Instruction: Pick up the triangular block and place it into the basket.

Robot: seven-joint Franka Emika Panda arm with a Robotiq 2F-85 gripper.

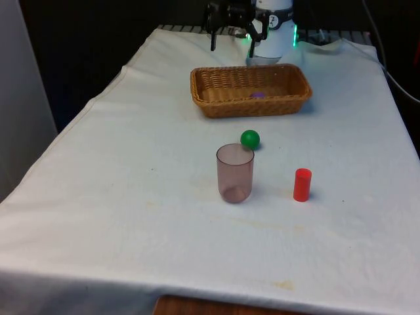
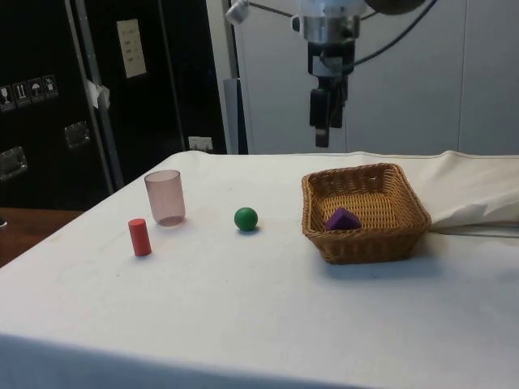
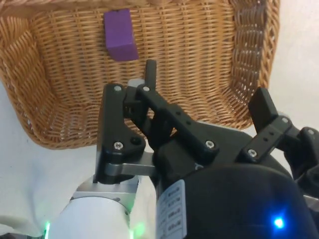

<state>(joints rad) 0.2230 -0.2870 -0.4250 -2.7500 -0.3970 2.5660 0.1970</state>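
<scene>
White-clothed table (image 1: 131, 216), wicker basket (image 2: 405, 217) towards its far end. Purple triangular block (image 2: 343, 218) already lying inside, below and to one side of gripper (image 2: 322, 138) raised well above. Jaws apparently parted, holding nothing. Retreat likely next.

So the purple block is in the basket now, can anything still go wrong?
Not much, I think. The purple block lies inside the basket, and the claw hangs high above it, holding nothing. If the arm swings down low, it might bump the basket's rim and shove it. The cup, green ball and red cylinder sit well away from the claw; the ball would roll if nudged.
</scene>
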